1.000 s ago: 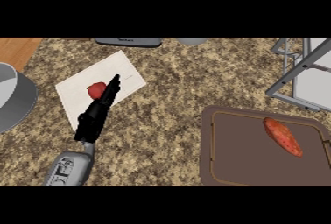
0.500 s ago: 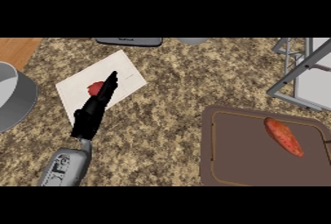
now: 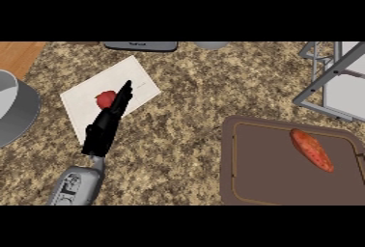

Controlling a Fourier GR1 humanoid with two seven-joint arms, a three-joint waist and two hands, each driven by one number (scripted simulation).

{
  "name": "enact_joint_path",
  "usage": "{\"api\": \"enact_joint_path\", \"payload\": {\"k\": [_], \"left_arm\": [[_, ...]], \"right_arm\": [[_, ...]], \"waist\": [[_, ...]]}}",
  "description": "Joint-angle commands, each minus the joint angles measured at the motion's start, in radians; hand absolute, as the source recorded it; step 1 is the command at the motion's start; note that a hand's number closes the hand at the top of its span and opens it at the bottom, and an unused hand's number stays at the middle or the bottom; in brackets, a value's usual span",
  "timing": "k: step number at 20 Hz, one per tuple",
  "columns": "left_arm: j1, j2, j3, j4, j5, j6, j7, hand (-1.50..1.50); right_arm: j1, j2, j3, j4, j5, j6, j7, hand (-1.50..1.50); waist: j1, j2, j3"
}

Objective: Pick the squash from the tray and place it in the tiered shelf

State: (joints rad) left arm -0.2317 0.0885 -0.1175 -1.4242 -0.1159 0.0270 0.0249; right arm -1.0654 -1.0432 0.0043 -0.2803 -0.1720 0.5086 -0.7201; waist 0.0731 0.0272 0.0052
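Squash [image 3: 311, 150] on tray [image 3: 271, 183]; left hand [image 3: 107, 123] flat, fingers [image 3: 125, 91] straight.

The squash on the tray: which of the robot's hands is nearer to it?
Left: only the left hand shows, far left of the squash, over a white sheet. The right hand is out of view.

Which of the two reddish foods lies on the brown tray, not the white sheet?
The long orange-red squash, lying slantwise on the brown tray at the right. The small round red one sits on the white sheet beside the left hand.
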Motion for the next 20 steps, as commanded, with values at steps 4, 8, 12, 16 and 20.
{"api": "enact_joint_path", "payload": {"k": [4, 8, 12, 16, 20], "left_arm": [[0.025, 0.005, 0.01, -0.005, 0.006, -0.002, -0.015, 0.0], [-0.009, 0.01, 0.01, 0.009, 0.005, -0.014, -0.015, 0.0], [-0.015, 0.003, 0.003, -0.002, 0.0, -0.009, -0.002, 0.0], [-0.025, -0.007, -0.009, 0.006, -0.004, -0.012, -0.005, 0.0], [-0.024, -0.001, 0.004, -0.007, 0.008, -0.015, -0.011, 0.0]], "right_arm": [[-0.039, -0.03, -0.069, 0.073, -0.079, 0.241, 0.02, -1.5], [-0.142, -0.046, -0.171, 0.147, -0.191, 0.251, 0.227, -1.5], [-0.173, -0.134, -0.203, 0.194, -0.217, 0.245, 0.375, -1.5], [-0.17, -0.151, -0.197, 0.215, -0.207, 0.227, 0.445, -1.5], [-0.115, -0.211, -0.149, 0.197, -0.156, 0.292, 0.452, -1.5]], "waist": [[-0.004, 0.0, 0.0], [0.008, 0.004, 0.0], [0.011, 0.011, 0.001], [0.026, 0.026, 0.004], [0.024, 0.035, 0.008]]}}
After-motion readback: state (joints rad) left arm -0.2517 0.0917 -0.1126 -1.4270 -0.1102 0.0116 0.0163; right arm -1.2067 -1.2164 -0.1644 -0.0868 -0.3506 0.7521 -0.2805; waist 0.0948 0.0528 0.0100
